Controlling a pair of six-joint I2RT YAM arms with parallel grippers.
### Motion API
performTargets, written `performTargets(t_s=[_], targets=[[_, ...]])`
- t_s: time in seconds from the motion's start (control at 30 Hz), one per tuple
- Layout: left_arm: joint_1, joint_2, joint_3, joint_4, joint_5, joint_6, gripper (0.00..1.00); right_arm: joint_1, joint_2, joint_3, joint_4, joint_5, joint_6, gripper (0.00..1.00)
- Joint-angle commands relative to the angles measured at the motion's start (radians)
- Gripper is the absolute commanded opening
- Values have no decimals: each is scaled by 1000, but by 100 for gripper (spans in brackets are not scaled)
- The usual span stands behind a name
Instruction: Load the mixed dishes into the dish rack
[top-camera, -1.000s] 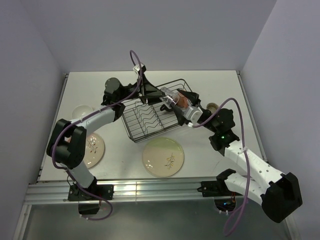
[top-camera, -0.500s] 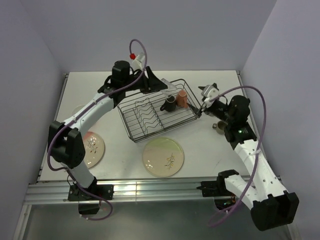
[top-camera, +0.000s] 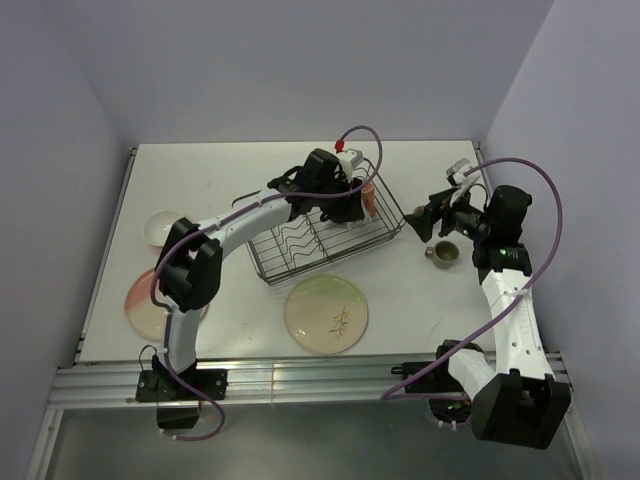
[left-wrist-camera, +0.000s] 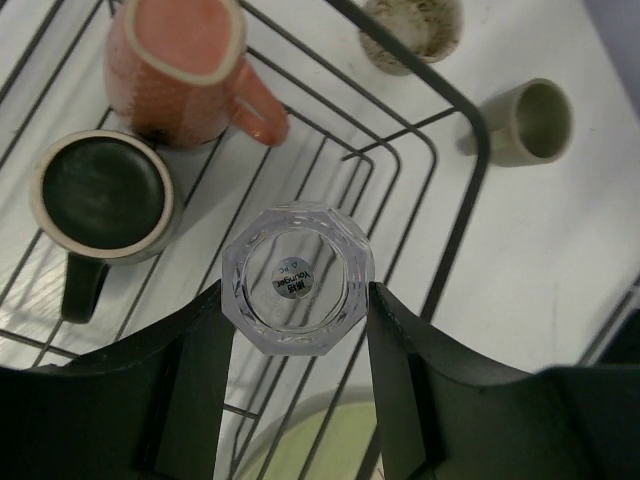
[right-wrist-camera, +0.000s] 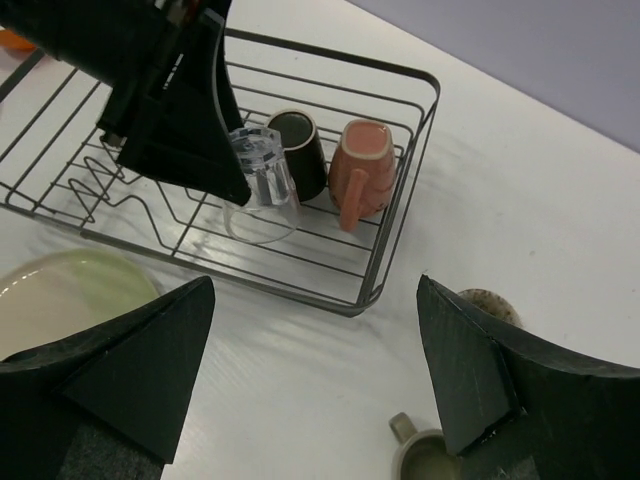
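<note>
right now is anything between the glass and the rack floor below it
Nothing visible. The left gripper holds the glass over bare wires of the rack; the dark mug and pink mug stand beside that spot, not under it.

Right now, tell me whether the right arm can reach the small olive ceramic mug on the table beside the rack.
Probably yes: the right gripper hangs open and empty beside the olive mug, nothing between.

You have a white table boxed in by plain lavender walls. An aluminium rail runs along its near edge. Lighting is even.
</note>
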Motion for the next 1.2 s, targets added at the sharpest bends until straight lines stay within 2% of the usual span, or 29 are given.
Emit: performTargets(t_s=[0.0, 0.3, 0.7, 1.17], targets=[[-13, -11, 35, 23, -111, 93, 0, -10, -14, 5, -17, -40, 38, 89], [-50, 64, 32, 72, -135, 99, 0, -15, -9, 0, 17, -38, 98, 89], [-85, 190, 130, 71, -169, 91, 0, -28, -38, -37, 73, -34, 198, 89], [-90, 308, 284, 38, -192, 105, 2, -30, -63, -57, 84, -32, 227, 89]])
